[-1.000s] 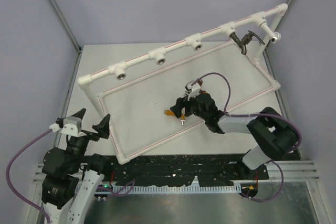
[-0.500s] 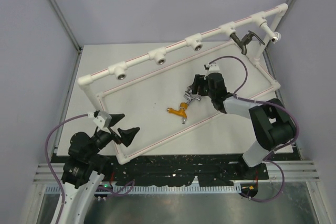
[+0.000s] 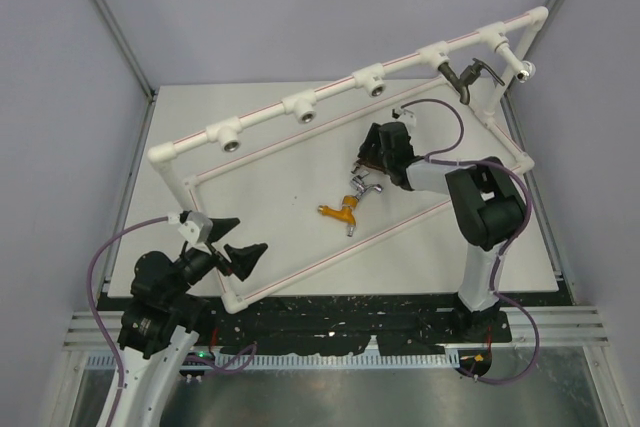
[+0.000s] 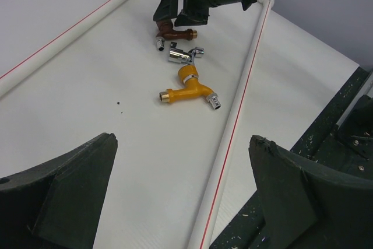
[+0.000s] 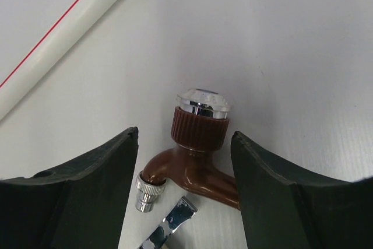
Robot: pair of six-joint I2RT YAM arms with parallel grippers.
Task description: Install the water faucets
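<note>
The red-brown faucet (image 5: 195, 150) looks like glossy moulded plastic. Its collar is ribbed, its cap is clear and faceted over a chrome ring, and its spout end is bright knurled metal. The silver faucet (image 4: 182, 55) is mirror-bright chrome. The orange faucet (image 4: 189, 90) is smooth, shiny plastic with silvery metal ends. The table (image 5: 280, 39) is matt white, faintly ribbed. The pipe (image 4: 233, 132) is smooth white plastic with a slight gloss. The right fingers (image 5: 76, 202) are matt black and lightly grainy.

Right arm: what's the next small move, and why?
Probably close the right gripper on the red-brown faucet. Its open fingers straddle the faucet lying on the table, with gaps on both sides, so nothing is held yet. Go gently, since the silver faucet lies right beside it.
</note>
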